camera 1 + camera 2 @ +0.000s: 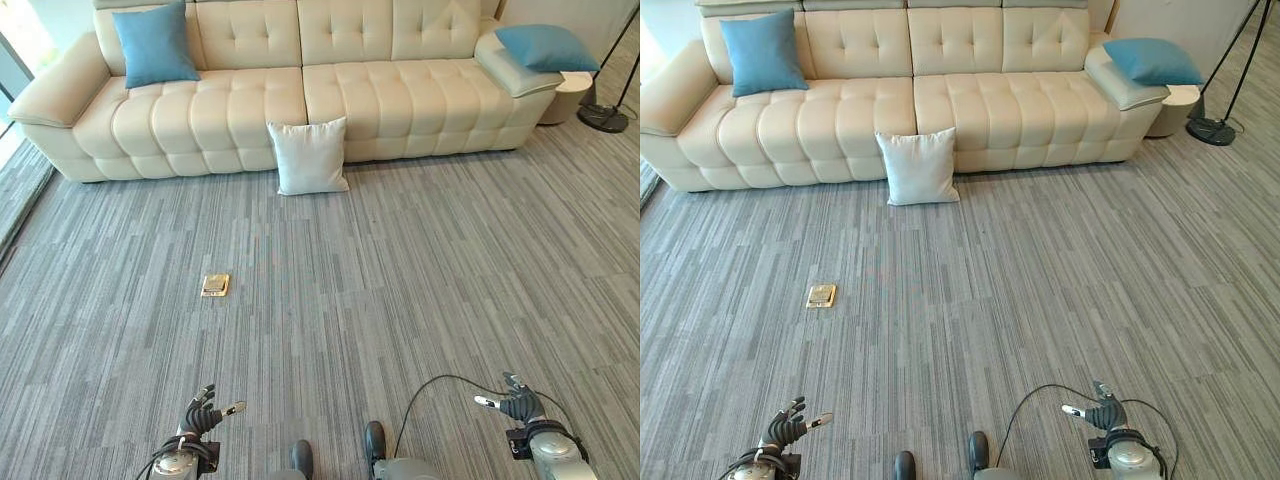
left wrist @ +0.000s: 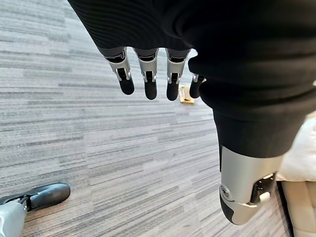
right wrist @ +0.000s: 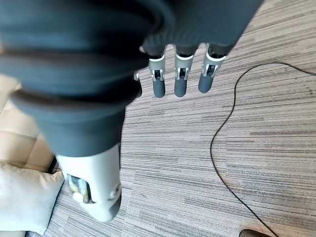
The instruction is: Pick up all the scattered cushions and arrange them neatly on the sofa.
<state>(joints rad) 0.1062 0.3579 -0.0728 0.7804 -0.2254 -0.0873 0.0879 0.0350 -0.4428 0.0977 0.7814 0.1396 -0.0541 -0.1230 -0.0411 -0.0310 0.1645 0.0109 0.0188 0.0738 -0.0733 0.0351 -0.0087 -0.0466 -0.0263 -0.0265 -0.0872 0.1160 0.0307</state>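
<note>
A white cushion (image 1: 309,156) leans upright on the carpet against the front of the cream sofa (image 1: 230,110). One blue cushion (image 1: 155,44) stands against the sofa's backrest at its left end. Another blue cushion (image 1: 546,47) lies on the sofa's right armrest. My left hand (image 1: 203,415) hangs low at the near left, fingers relaxed and holding nothing. My right hand (image 1: 516,403) hangs low at the near right, also open and holding nothing. Both hands are far from the cushions. The white cushion (image 3: 24,197) shows past my right hand in its wrist view.
A small flat brass floor plate (image 1: 215,285) sits in the grey carpet between me and the sofa. A black floor lamp base (image 1: 603,117) and a round side table (image 1: 568,95) stand right of the sofa. Wide carpet lies between me and the sofa.
</note>
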